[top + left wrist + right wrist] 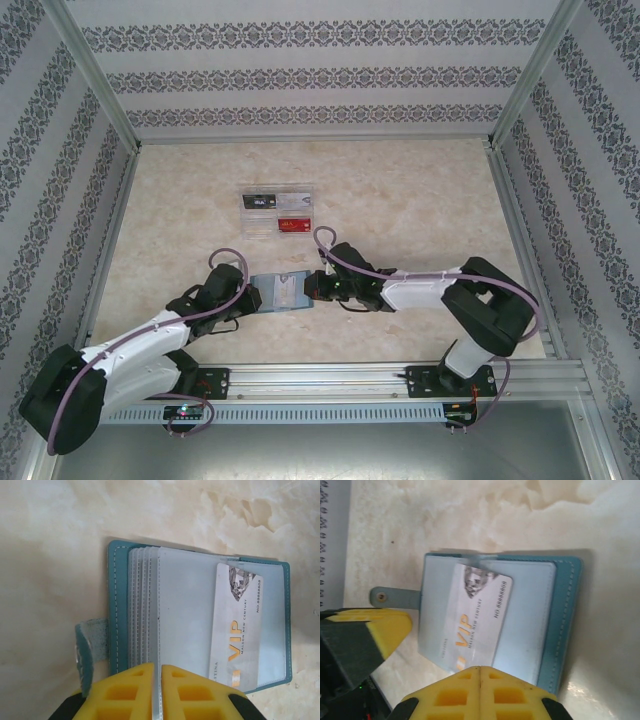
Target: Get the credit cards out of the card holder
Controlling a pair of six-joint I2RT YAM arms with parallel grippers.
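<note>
**Card holder (283, 292) open, one card being worked loose**

- Marble-look table (400, 200): the holder lies flat near its front, between the two grippers. A clear tray of cards (277, 211) sits well beyond the holder.
- Holder: teal cover, a stack of clear sleeves fanned at the cover's outer edge, and a snap tab (395, 598) sticking out from one side.
- On the holder's top sleeve lies a white VIP card (237, 625), skewed, with its near corner apparently poking just past the holder's edge.
- Left gripper (157, 690): fingers clamped on the edge of a clear sleeve (185, 615), pinning the holder.
- Right gripper (480, 690): fingers together at the holder's near edge, right by the card's corner. Cannot tell if the card is nipped.

Step, as judged: extraction of this card is under way. The next move needs a sure pinch on the corner and a straight pull along the sleeve, with the left gripper holding firm.
</note>
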